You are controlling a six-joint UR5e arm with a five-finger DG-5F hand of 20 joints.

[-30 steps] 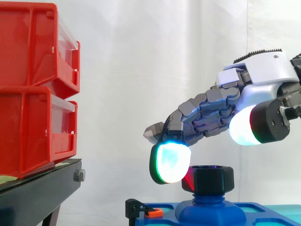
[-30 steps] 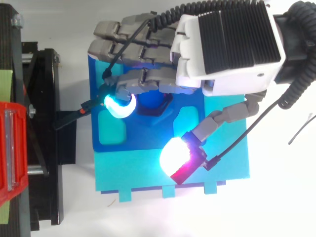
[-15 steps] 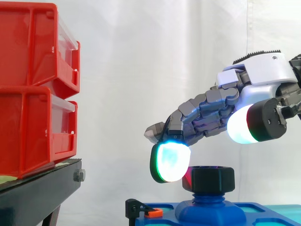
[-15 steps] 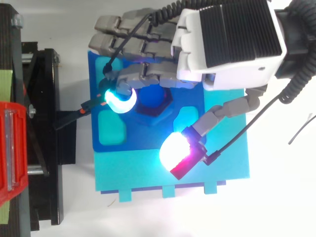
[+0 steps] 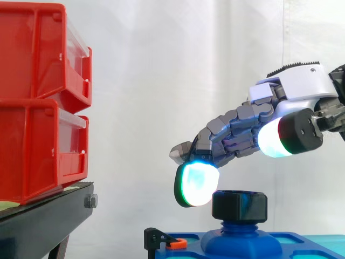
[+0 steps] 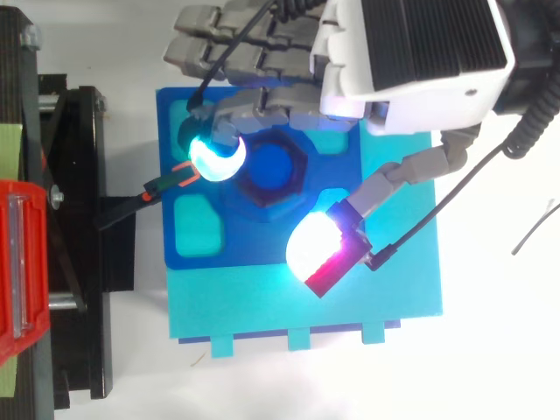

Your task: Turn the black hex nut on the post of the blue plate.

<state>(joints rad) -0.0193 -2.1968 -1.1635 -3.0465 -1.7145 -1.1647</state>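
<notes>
Right now the black hex nut (image 5: 240,205) sits on the upright post (image 5: 239,227) in the middle of the blue plate (image 6: 254,243), and nothing grips it. The robot hand (image 5: 237,134) hangs above it, loosely spread and empty. Seen from above, a glowing fingertip (image 6: 216,157) lies at the nut's 9 o'clock, just beside its rim; whether it touches I cannot tell. The thumb pad (image 6: 313,252) lies at the nut's 5 o'clock, apart from it. From the side the fingertip reaches down to about the nut's top edge at 10 o'clock, while the thumb pad rides higher, at 1 o'clock. So the nut lies below and between them, its turning axis straight up the post. In my judgement the thumb must drop and close in before any twist can bite
</notes>
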